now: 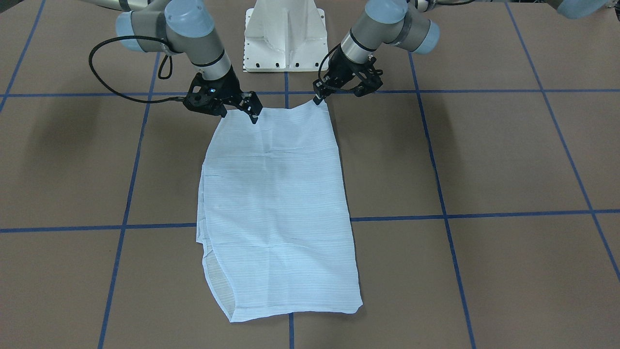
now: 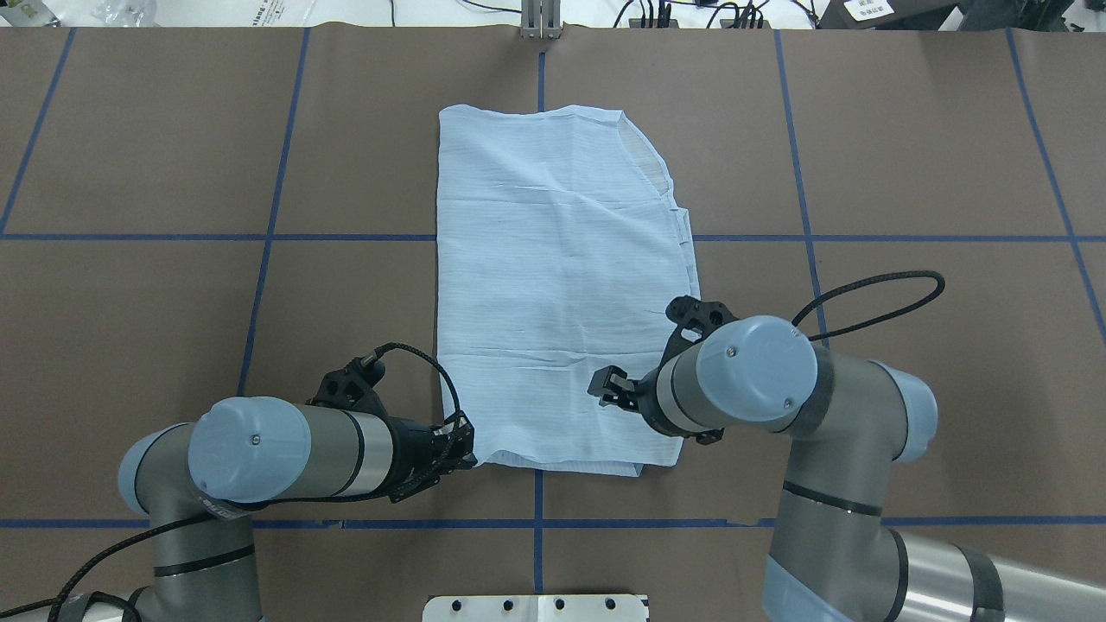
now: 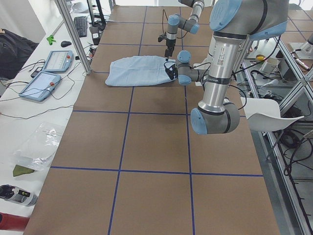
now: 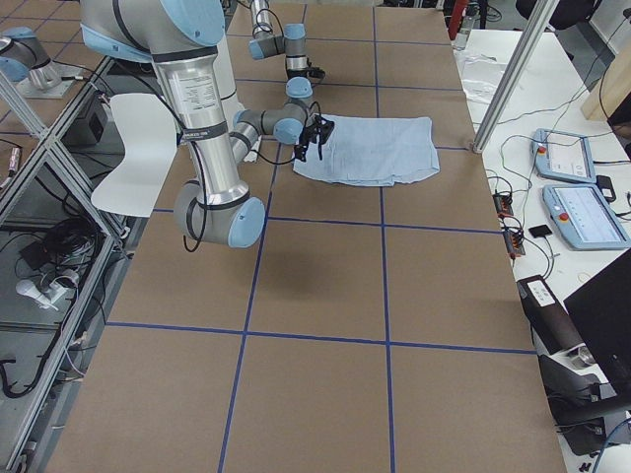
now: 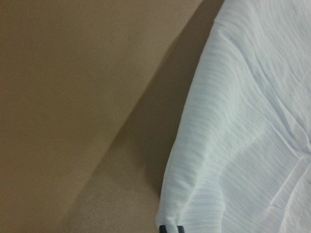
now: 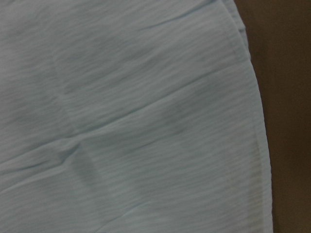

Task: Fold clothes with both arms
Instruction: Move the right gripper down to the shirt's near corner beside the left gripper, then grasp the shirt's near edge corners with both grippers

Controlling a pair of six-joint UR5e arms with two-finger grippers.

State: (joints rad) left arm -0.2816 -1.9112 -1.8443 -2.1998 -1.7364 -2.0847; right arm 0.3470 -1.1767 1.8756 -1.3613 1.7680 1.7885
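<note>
Jaws on the left gripper (image 1: 317, 99) are clenched on the near left corner of the shirt (image 2: 562, 259), which peaks up off the tabletop (image 2: 173, 173) toward them; the left wrist view shows cloth gathered right at the dark tips. The right gripper (image 2: 605, 385) has its jaws released. It hangs over the near edge, set in from the right corner rather than at it, and its wrist view shows cloth and a strip of bare tabletop at the right. The shirt lies flat as a long narrow panel running away from the robot, with the sleeves out of sight. I judge the step in hand to be taking hold of the near edge for a lengthwise fold. Next, the right side needs a grip matching the left, then both must lift level and carry that edge toward the far hem (image 2: 527, 110). The left arm's black cable (image 2: 428, 358) loops just beside the cloth and could drag it. Two teach pendants (image 4: 570, 158) lie beyond the tabletop, close together.
</note>
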